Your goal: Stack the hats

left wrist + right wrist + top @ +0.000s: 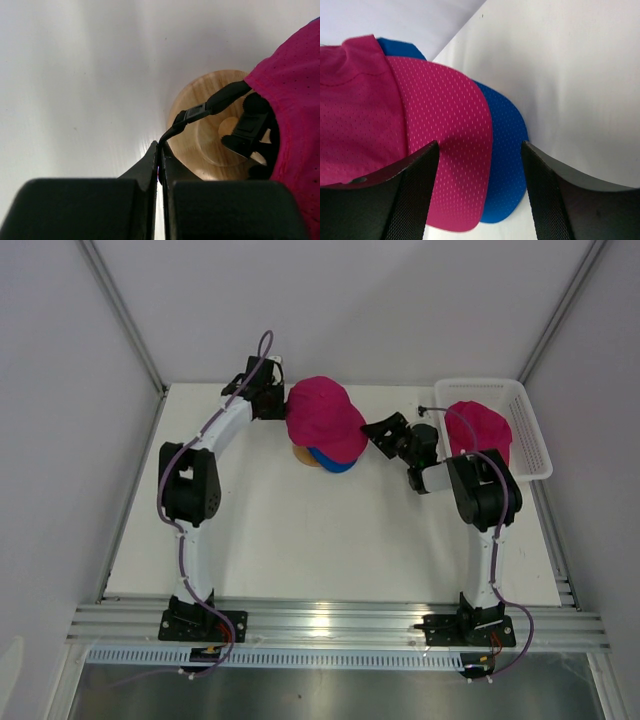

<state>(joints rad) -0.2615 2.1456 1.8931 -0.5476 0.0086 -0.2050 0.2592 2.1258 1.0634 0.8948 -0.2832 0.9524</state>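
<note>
A magenta hat (325, 418) sits on top of the royal blue hat (335, 463), both on the tan wooden stand (303, 455). My left gripper (279, 400) is at the back of the magenta hat, shut on its black strap (200, 112). The stand (205, 145) and the hat's fabric (295, 125) show just beyond my left gripper (161, 154). My right gripper (386, 430) is open by the brims. In the right wrist view it (479, 146) hovers over the magenta brim (445, 130) and the blue brim (509, 160). A second magenta hat (480, 428) lies in the basket.
The white mesh basket (534, 440) stands at the back right of the white table (330, 540), close behind my right arm. Grey walls close in on the back and both sides. A metal rail runs along the near edge.
</note>
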